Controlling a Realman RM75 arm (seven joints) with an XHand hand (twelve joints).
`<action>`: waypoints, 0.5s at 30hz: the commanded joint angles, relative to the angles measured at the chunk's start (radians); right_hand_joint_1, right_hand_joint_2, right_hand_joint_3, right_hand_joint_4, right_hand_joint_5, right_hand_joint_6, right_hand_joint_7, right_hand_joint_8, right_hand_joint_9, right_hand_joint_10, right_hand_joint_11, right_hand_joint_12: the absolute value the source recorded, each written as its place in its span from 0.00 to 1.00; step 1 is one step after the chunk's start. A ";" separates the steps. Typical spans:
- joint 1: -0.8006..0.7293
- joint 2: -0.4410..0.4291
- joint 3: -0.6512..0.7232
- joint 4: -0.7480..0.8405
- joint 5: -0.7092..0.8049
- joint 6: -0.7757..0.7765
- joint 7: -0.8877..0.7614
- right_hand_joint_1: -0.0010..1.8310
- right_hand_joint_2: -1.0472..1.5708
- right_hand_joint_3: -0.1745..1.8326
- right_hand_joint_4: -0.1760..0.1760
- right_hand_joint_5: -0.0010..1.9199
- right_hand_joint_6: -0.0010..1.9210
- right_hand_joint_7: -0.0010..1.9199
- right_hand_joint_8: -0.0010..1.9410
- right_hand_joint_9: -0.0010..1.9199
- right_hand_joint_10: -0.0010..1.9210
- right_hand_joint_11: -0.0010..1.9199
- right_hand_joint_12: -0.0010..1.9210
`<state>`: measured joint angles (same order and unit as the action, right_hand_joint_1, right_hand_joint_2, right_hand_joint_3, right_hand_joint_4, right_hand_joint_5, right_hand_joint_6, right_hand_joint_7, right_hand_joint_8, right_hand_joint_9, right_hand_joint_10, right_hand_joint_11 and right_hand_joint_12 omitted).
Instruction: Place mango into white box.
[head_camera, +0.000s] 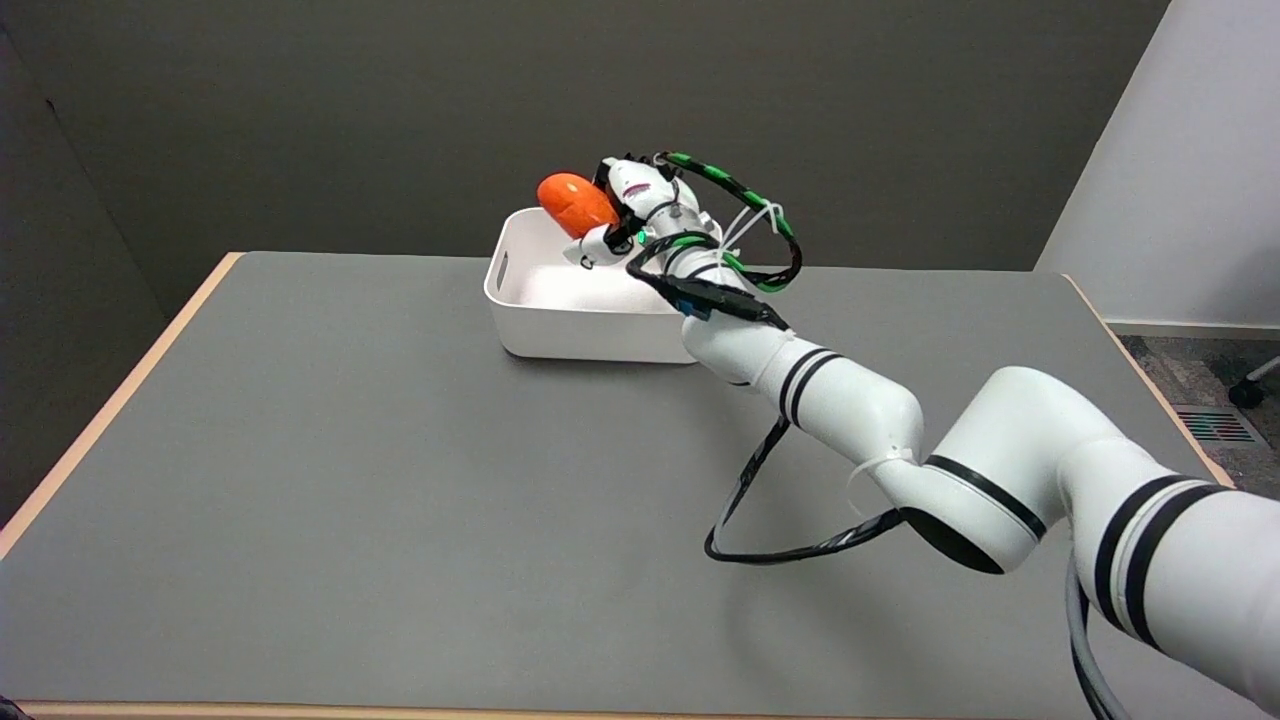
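Right hand (622, 212): gripping the smooth orange mango (576, 204), holding it over the box.
White plastic box (560, 330): sitting at the grey table's (350, 480) twelve o'clock edge.

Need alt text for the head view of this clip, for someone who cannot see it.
The robot's right hand holds an orange mango above the far rim of an open white box, not yet released. The box sits toward the far side of a grey table, with the white arm reaching in from the lower right.
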<state>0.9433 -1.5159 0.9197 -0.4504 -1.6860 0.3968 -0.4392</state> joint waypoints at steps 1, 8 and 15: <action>0.012 -0.014 -0.031 0.006 -0.002 -0.107 -0.005 0.62 0.85 0.26 0.00 0.30 0.84 0.33 0.86 0.43 1.00 0.11 1.00; -0.087 0.035 -0.020 -0.155 0.006 -0.166 0.000 0.36 0.65 0.53 0.53 0.12 0.23 0.20 0.23 0.16 0.48 0.18 0.81; -0.233 0.137 0.061 -0.412 0.007 -0.167 0.004 0.23 0.61 0.53 0.48 0.00 0.04 0.01 0.11 0.01 0.33 0.07 0.68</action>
<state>0.9170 -1.5078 0.9023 -0.5110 -1.6842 0.3069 -0.4408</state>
